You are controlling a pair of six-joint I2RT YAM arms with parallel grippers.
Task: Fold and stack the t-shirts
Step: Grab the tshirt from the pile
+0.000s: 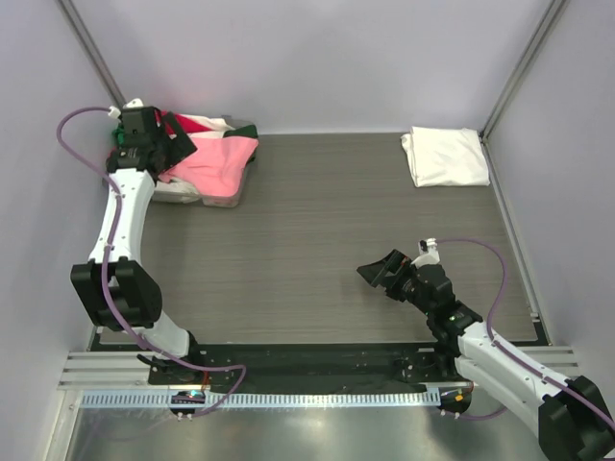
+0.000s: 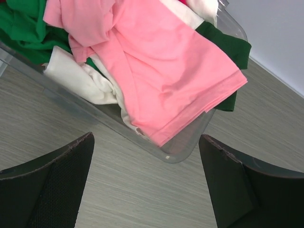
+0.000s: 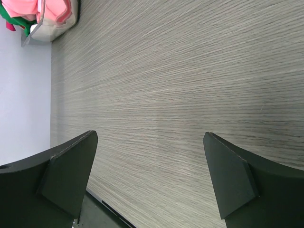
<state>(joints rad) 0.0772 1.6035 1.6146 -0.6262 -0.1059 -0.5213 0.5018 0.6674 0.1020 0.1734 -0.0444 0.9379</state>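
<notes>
A salmon-pink t-shirt (image 1: 219, 161) lies on top of a heap of green, red and white shirts in a clear plastic tray (image 1: 223, 200) at the back left; the left wrist view shows the pink shirt (image 2: 166, 71) draped over the tray's rim (image 2: 185, 151). A folded white t-shirt (image 1: 445, 156) lies at the back right. My left gripper (image 1: 181, 144) is open and empty just above the heap's left side. My right gripper (image 1: 381, 272) is open and empty above the bare table at the front right.
The grey wood-grain table (image 1: 327, 240) is walled by pale panels on three sides. A green shirt (image 2: 23, 28) and a white shirt (image 2: 80, 78) lie under the pink one. The tray (image 3: 47, 28) shows far off in the right wrist view.
</notes>
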